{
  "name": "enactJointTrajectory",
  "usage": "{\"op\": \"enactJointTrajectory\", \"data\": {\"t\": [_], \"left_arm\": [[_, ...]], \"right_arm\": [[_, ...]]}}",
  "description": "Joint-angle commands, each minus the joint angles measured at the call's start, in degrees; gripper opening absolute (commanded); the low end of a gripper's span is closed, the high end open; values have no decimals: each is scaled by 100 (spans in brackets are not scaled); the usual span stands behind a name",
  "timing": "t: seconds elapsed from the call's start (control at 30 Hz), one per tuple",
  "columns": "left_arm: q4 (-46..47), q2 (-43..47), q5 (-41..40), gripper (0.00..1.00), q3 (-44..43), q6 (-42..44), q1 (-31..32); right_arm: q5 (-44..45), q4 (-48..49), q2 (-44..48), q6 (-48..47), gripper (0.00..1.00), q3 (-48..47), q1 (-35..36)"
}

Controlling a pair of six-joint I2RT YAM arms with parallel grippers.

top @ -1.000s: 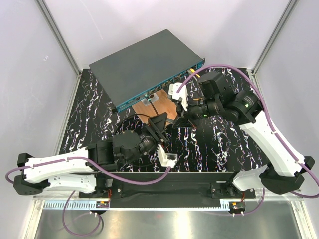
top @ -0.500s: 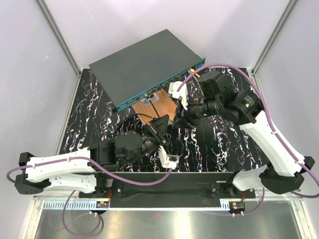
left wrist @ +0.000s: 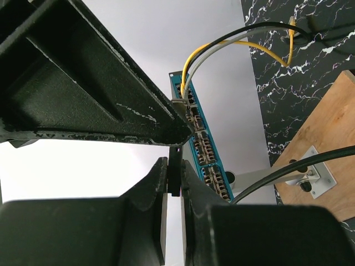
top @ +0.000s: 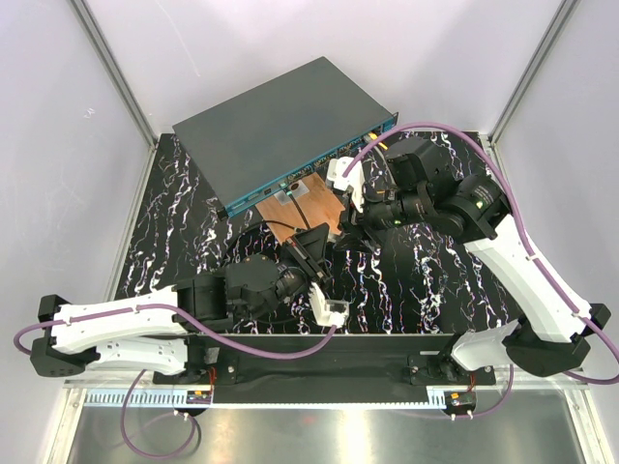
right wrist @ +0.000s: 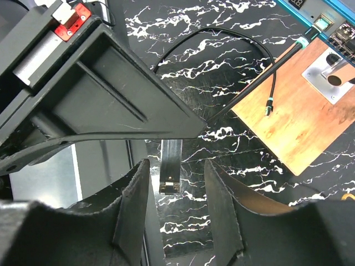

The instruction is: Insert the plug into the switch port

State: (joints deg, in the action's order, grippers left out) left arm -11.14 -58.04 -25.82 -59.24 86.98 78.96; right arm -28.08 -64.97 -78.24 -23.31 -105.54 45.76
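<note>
In front of the switch (top: 280, 121) and its teal port face (left wrist: 201, 147), the teal-tipped plug (right wrist: 269, 105) is lying over the wooden board (right wrist: 310, 127). The left gripper (left wrist: 175, 166) is squeezing nearly closed, seemingly on the black cable (left wrist: 272, 180); the right gripper (right wrist: 176, 166) is hanging with jaws apart. The step is calling for squaring the plug to a free port before pushing.

Our top cam looks down from behind the near edge of the worktop (top: 426, 280) twd its far edge, both wrist cams sit close-up, and all 3 share the switch (top: 280, 126) front & board (top: 308, 201).
</note>
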Motion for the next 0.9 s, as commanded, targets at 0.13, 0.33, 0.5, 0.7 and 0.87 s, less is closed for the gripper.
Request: {"op": "enactJointTrajectory", "data": {"t": [0.13, 0.33, 0.5, 0.7, 0.87], "left_arm": [[314, 12, 25, 0, -272, -85, 23], [375, 73, 42, 0, -272, -76, 32], [314, 117, 60, 0, -272, -67, 32], [384, 74, 51, 0, -298, -32, 32], [507, 47, 16, 11, -255, -76, 32]], "right_arm": [[153, 169, 19, 2, 49, -37, 39], [425, 265, 80, 63, 61, 182, 30], [549, 283, 81, 116, 58, 200, 39], [373, 292, 89, 125, 38, 156, 39], [180, 327, 107, 99, 7, 121, 30]]}}
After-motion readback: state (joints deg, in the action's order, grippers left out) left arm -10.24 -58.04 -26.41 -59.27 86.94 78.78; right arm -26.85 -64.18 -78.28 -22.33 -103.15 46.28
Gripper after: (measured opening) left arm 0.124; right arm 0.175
